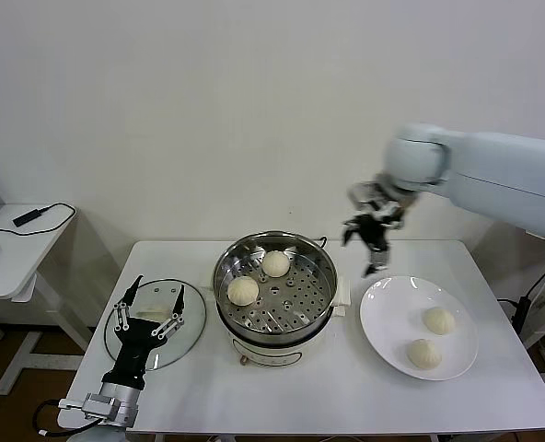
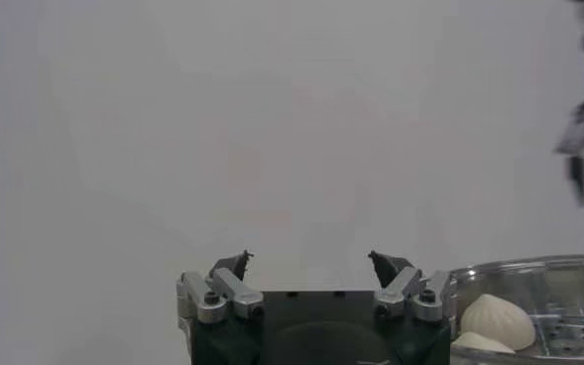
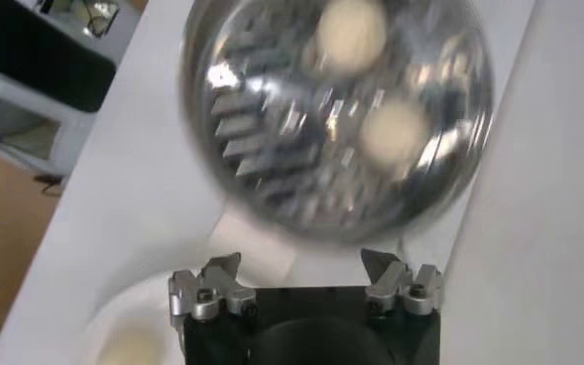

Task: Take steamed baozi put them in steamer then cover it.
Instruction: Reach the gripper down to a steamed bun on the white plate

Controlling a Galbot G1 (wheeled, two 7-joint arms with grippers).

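Note:
The shiny steamer stands mid-table with two pale baozi on its perforated tray, one at the back and one at the front left. Two more baozi lie on the white plate. My right gripper hangs open and empty in the air between the steamer and the plate; in its wrist view the steamer lies beyond the right gripper. The glass cover lies flat left of the steamer, with my left gripper open above it, holding nothing. The left gripper faces the wall.
A white side table with a cable and a black device stands far left. The white wall runs behind the table. Bare tabletop lies in front of the steamer.

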